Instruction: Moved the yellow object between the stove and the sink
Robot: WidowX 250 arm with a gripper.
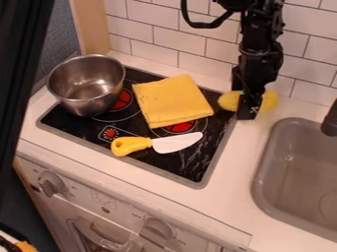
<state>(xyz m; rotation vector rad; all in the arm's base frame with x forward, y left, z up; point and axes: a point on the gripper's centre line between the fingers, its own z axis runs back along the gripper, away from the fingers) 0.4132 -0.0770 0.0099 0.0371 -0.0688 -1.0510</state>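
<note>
White rectangular tiles (178, 47) run in staggered rows along the wall behind a pale counter (240, 189). From where I stand, a black robot gripper (247, 116) hangs down close to that wall, right in front of a rounded yellow object (268, 101), hiding its middle so that yellow pokes out on both sides. I can't tell whether it's open or closed on the thing. That yellow object is over by the far right corner of the flat, glossy black stove (138, 160), on the sink side, though I can't make out whether it touches the counter.

One round, shiny metal pot (87, 86) sits at the stove's far left corner. One folded yellow cloth (171, 100), soft and roughly square, lies across the middle, with one toy knife (158, 144), yellow-handled and white-bladed, just in front. I count two red burner patches, two knobs on the front panel, and one smooth grey sink (263, 182).
</note>
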